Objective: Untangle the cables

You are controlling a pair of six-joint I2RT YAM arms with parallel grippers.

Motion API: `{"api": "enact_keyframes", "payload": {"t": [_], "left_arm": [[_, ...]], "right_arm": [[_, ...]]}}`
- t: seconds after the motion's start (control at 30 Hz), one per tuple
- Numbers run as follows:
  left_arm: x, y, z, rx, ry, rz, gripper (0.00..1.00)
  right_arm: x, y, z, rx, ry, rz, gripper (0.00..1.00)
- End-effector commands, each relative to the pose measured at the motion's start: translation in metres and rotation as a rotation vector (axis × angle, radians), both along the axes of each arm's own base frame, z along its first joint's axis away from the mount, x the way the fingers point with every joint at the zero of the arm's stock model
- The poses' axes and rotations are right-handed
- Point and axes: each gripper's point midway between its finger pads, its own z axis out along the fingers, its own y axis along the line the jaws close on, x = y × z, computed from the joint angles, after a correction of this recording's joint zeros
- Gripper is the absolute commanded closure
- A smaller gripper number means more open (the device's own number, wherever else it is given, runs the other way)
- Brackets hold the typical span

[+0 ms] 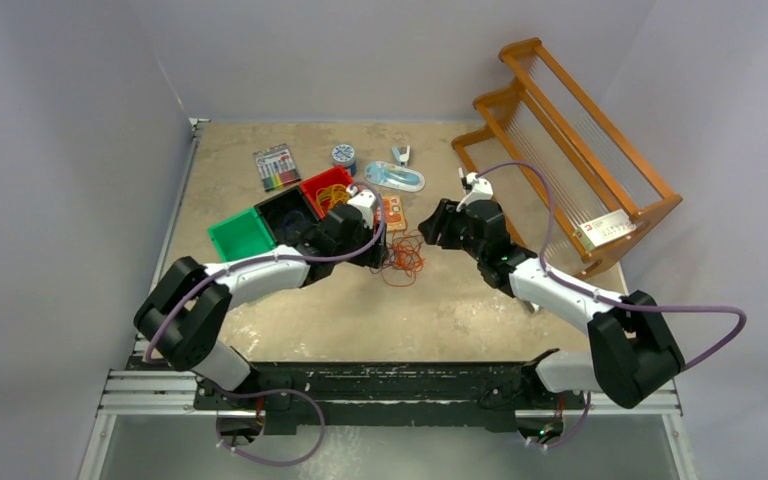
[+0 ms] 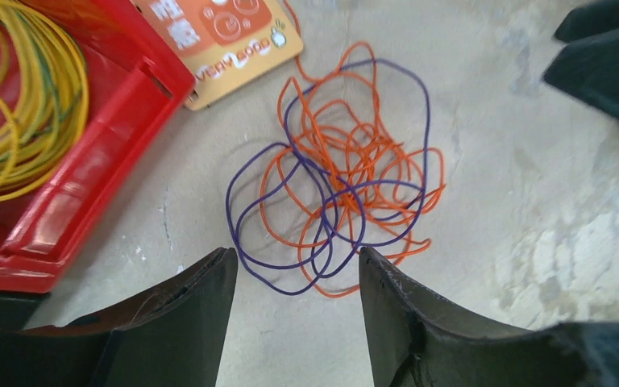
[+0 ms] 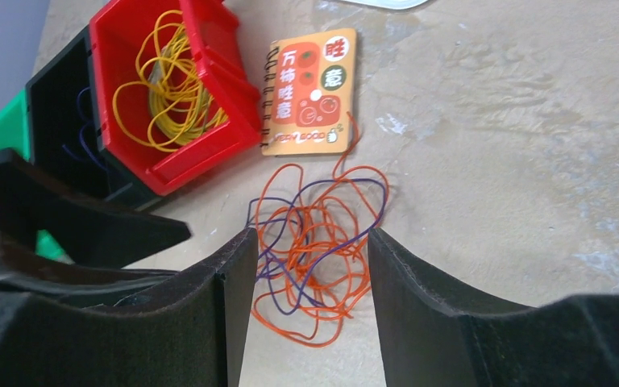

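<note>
The left gripper (image 2: 297, 262) and right gripper (image 3: 313, 238) both have their jaws apart and grip nothing. The tangle of orange and purple cables (image 2: 346, 193) lies on the counter (image 2: 532, 201) between them, with its loops showing in each gap. The yellow cables (image 3: 169, 81) sit in the red bin (image 3: 209, 153).

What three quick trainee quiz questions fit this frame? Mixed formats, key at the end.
1. True or false: the yellow cables are part of the tangle on the table.
2. Which colours form the tangle? A) orange and purple B) yellow and green C) orange only
3. Fill in: the left gripper and right gripper both stand ___ near the tangle, gripping nothing.
Key: 1 false, they lie apart in the red bin; 2 A; 3 open.
</note>
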Motion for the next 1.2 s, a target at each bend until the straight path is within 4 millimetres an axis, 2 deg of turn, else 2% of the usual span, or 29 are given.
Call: {"api": "enact_keyframes", "payload": {"t": [0.0,0.27,0.37,0.7,0.93,1.17], "left_arm": [[0.009,-0.027,0.014,-0.012,-0.078,-0.113,0.44],[0.009,-0.035,-0.003,0.042,-0.059,-0.156,0.46],[0.007,-0.042,-0.007,0.034,-0.046,-0.177,0.51],[0.011,-0.044,-0.014,0.055,-0.029,-0.167,0.71],[0.017,-0.04,0.007,0.055,-0.051,-0.124,0.99],[0.02,-0.039,0.055,0.02,-0.104,-0.103,1.0]], "right_arm": [[-0.002,0.012,0.011,0.045,-0.024,0.058,0.45],[-0.002,0.013,0.013,0.023,-0.039,0.077,0.45],[-0.002,0.013,0.012,0.02,-0.037,0.082,0.45],[-0.003,0.016,0.015,0.028,-0.046,0.1,0.45],[-0.004,0.016,0.027,0.036,-0.08,0.11,0.43],[-0.003,0.012,0.069,0.044,-0.237,0.121,0.35]]}}
